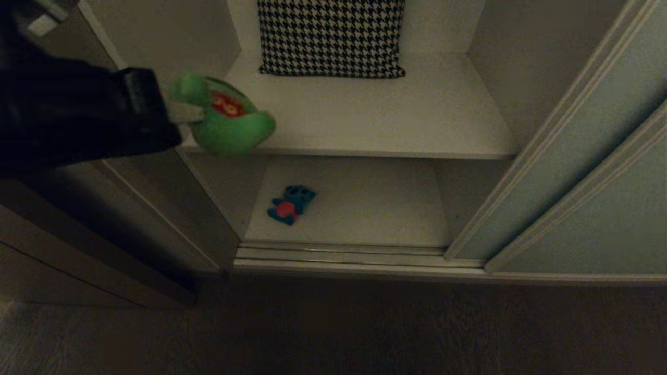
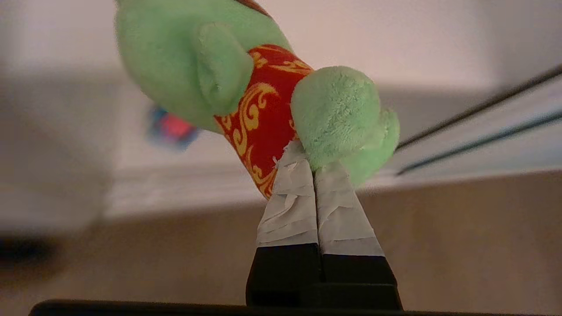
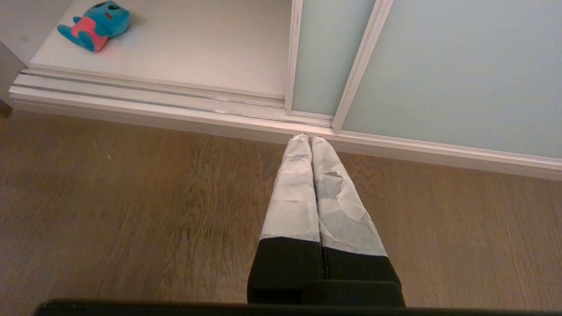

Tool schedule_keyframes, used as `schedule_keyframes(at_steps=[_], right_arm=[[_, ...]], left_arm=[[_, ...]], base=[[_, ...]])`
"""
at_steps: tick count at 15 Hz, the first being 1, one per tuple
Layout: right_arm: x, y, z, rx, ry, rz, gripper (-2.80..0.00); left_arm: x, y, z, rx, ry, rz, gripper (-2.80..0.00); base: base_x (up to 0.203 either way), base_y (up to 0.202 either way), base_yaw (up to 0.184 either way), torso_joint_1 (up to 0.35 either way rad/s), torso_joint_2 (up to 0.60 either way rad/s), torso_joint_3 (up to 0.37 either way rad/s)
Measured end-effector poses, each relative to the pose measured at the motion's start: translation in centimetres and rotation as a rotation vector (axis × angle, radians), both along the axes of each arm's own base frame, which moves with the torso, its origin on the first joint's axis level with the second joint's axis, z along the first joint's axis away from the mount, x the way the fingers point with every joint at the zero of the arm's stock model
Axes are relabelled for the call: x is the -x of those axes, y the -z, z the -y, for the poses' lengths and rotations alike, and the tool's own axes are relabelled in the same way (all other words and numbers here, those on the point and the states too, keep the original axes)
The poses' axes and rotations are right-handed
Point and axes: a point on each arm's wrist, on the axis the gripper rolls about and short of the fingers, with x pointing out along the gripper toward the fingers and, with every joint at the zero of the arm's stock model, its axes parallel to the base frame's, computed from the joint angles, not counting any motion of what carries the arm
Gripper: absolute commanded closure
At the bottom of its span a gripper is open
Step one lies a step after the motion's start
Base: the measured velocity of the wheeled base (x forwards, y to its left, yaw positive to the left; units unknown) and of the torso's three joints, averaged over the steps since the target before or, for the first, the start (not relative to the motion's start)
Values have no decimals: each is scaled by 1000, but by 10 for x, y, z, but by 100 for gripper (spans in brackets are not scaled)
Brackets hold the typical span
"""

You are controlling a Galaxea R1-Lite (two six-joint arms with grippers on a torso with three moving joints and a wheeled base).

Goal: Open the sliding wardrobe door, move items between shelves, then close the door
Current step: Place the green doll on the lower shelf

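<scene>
Dangling at the upper white shelf's (image 1: 365,125) eight o'clock edge, the soft, light green plush frog (image 1: 229,117) sagged; left gripper (image 2: 314,169) fingers pinched only its lower fringe, a precarious hold.

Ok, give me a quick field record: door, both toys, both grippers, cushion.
door: sliding wardrobe door slid open to the right
green frog: held by left gripper, at the upper shelf front-left edge
blue toy: lying on the lower shelf
right gripper: shut, empty, above the wooden floor
houndstooth cushion: at the back of the upper shelf
</scene>
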Motion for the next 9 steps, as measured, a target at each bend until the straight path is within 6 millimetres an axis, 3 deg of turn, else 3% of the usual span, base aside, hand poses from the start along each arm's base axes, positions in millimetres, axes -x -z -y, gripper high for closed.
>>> schedule_keyframes(at_steps=[5,9], right_arm=[[0,0,0,0,0,0,0],[0,0,0,0,0,0,0]], left_arm=[[91,45,-53,-24,-115,-41,0],[151,108,-68,-62,-188,-51,0]], base=[[0,0,0,0,0,0],[0,0,0,0,0,0]])
